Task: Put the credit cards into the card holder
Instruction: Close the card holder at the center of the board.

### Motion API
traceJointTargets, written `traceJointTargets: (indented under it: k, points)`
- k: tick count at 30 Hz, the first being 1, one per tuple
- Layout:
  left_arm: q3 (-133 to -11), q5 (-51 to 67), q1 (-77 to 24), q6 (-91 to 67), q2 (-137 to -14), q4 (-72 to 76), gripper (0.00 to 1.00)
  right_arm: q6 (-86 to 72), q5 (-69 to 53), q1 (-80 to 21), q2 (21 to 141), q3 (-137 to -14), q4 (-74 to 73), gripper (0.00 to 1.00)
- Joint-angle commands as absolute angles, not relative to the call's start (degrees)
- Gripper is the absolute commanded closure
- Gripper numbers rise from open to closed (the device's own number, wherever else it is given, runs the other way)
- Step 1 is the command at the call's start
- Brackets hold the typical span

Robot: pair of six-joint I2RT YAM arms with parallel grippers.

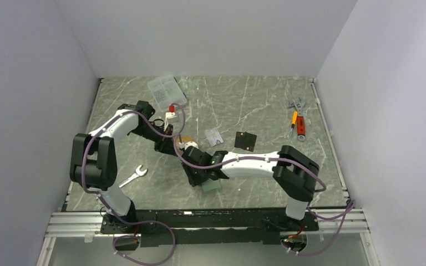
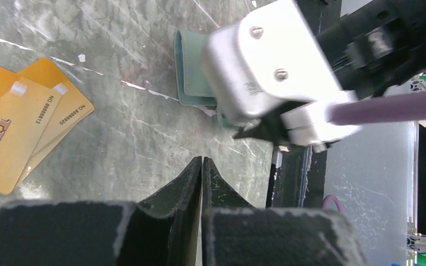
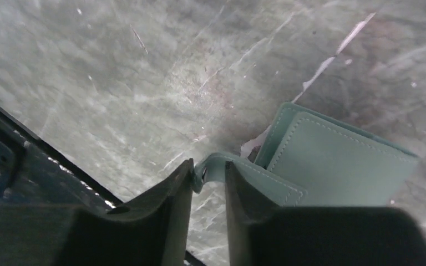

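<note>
Right gripper (image 3: pixel 208 169) jaws barely apart round snap tab (image 3: pixel 217 161) of card holder (image 3: pixel 338 160) — clamped or not, cannot tell; left gripper (image 2: pixel 201 162) closed, empty; gold credit cards (image 2: pixel 16 122) lie nearby — open the holder fully before inserting.

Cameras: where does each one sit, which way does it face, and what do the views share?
Top external: above and behind the arms, looking down on the table; left arm and right arm show whole, bases nearest.
Left wrist: on the left arm, facing down past the shut left gripper at the cards, wallet and right arm's end.
Right wrist: on the right arm, facing down past the right gripper, the wallet's tab between its fingers.
Shared: both wrist views show the wallet.
</note>
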State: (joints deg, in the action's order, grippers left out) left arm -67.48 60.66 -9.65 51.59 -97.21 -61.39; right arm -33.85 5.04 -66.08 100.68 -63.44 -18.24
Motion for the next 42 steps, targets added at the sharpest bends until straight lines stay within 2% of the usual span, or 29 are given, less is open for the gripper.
traceJointTargets:
  k: [1,6,12,18,21,28,37,42]
  points:
    - [-67.07,62.58,-9.43,54.92,-92.85,-63.43,0.90,-29.68,0.99,-65.74,102.59,-68.17,-20.71,0.57]
    - [-66.99,62.84,-8.23,54.20,-92.49,-62.67,0.89,-29.67,0.40,-65.61,99.53,-69.39,-21.94,0.41]
    - [-67.28,63.02,-8.17,53.56,-92.82,-62.58,0.89,-29.73,-5.03,-65.27,90.57,-66.60,-22.19,0.35]
    - [-66.98,65.76,-9.41,49.86,-91.99,-58.95,0.90,-31.99,-16.58,-57.87,78.84,-56.36,-16.73,0.38]
    - [-67.19,63.77,-14.44,44.64,-90.94,-53.06,0.90,-34.78,-19.46,-52.05,73.70,-48.64,-12.54,0.45]
    - [-67.70,55.66,-27.73,34.76,-92.55,-39.87,0.90,-38.88,-22.95,-40.72,70.51,-34.06,-4.66,0.43]
    - [-69.80,44.43,-37.67,30.64,-97.97,-34.06,0.91,-43.01,-20.44,-39.67,72.01,-27.55,3.49,0.53]
    - [-67.17,37.47,-39.34,32.07,-98.78,-32.52,0.92,-47.51,-20.20,-38.04,68.98,-19.22,10.79,0.53]
